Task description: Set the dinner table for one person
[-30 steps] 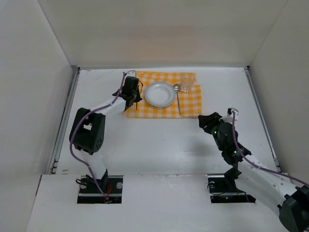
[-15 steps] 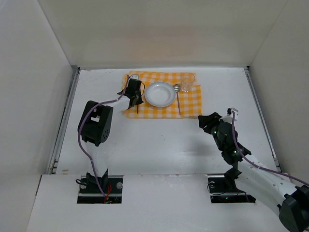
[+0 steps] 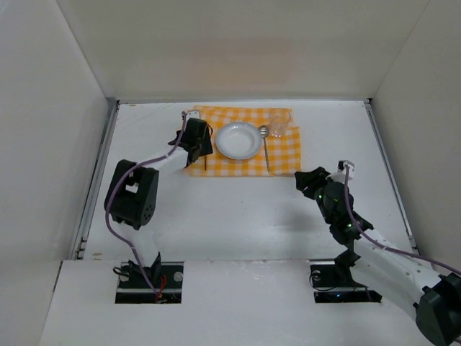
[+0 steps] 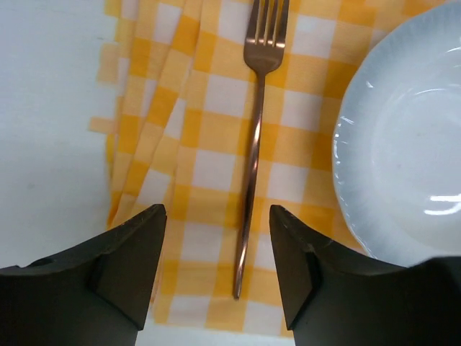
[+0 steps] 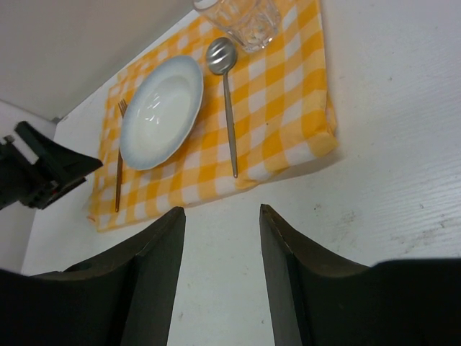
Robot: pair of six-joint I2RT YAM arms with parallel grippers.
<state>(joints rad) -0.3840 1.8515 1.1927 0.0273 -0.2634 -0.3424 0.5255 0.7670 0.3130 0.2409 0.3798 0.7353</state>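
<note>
- The dinner table (image 3: 238,209) is the big white tabletop that fills the floor of the walled white box. Both arms reach out over it from its near edge.
- A yellow-and-white checked cloth (image 3: 284,155) lies flat on the far middle part of the table. Its left edge is bunched into a few long folds (clearest from the left wrist).
- A white plate (image 3: 239,140) sits on the cloth, at about the cloth's middle.
- A coppery fork (image 4: 252,187) lies flat on the cloth just left of the plate, apart from its rim, with its tines toward the far wall.
- A silver spoon (image 5: 229,122) lies just right of the plate, with its bowl at the far end, close to a clear glass (image 3: 279,122) that stands upright near the cloth's far right corner.
- The left gripper (image 4: 216,209) is over the left part of the cloth with its fingers spread wide. The fork's handle shows in the gap between them, and nothing is gripped.
- The right gripper (image 5: 221,213) is over bare table near the cloth's near right corner. Its fingers are also spread, with nothing between them.
</note>
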